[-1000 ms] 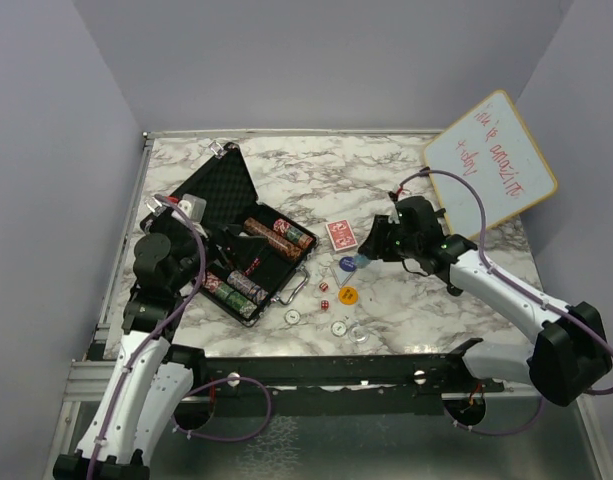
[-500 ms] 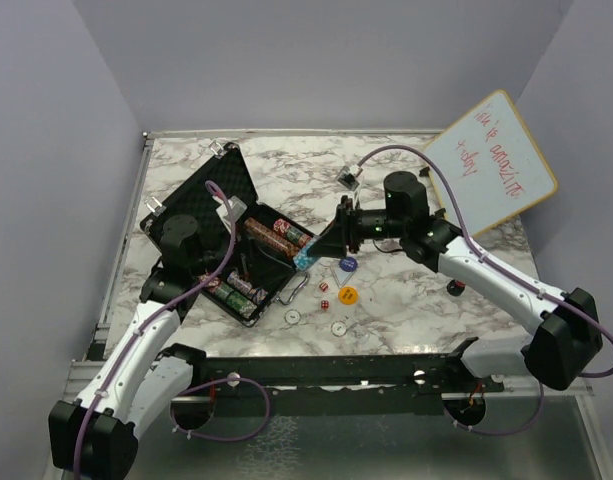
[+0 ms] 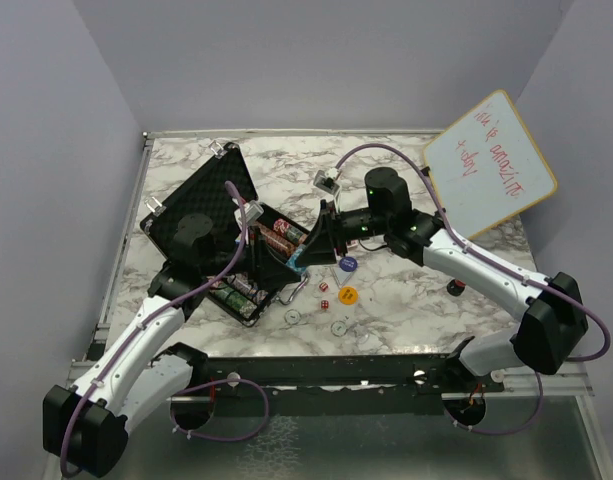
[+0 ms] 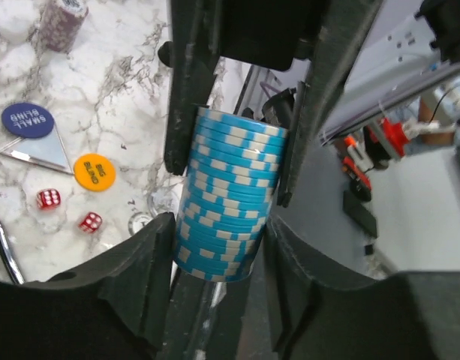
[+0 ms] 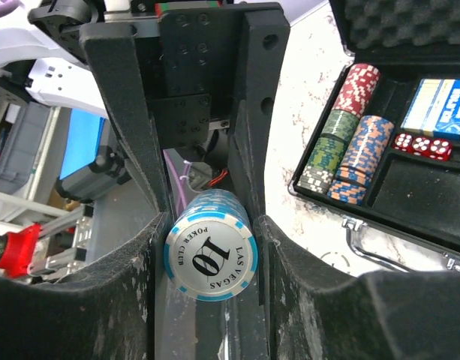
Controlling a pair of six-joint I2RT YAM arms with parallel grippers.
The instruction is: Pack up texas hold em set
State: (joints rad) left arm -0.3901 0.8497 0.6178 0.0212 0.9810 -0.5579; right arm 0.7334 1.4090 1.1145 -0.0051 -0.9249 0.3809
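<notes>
- The right gripper point(image 5: 208, 225) has its fingers pressed against both sides of the blue chip stack point(image 4: 226, 202), close to the end whose top chip reads 10.
- The left gripper point(image 4: 218, 232) meets it head-on. Its fingers press the same stack further along, so both are clamped on it at once.
- To me this looks like a handover. The stack hangs in the air, gripped across its sides so the chips stay in one column.
- It hangs over the near right end of the black case point(image 3: 211, 192), which lies open with its foam lid leaning back.
- Inside the case, a red chip stack point(image 5: 361, 79), a green one point(image 5: 327, 142) and an orange-and-blue one point(image 5: 365, 150) lie side by side in the tray. A blue card deck point(image 5: 447, 105) and a row of red dice point(image 5: 421, 145) sit in the compartments beside them.
- My guess is that the left arm sits nearer the tray and so has the easier reach to lay the blue stack down.
- Loose pieces lie on the marble table point(image 3: 386, 180) just right of the case. They are the small blind button point(image 4: 27, 120), the big blind button point(image 4: 93, 171) and two red dice point(image 4: 48, 199).
- Two pale round buttons point(image 3: 292, 316) lie nearer the front edge.
- A whiteboard point(image 3: 491, 160) leans in the far right corner, and a small black cylinder point(image 3: 453, 288) stands by the right arm.
- Plain grey walls close in the table.
</notes>
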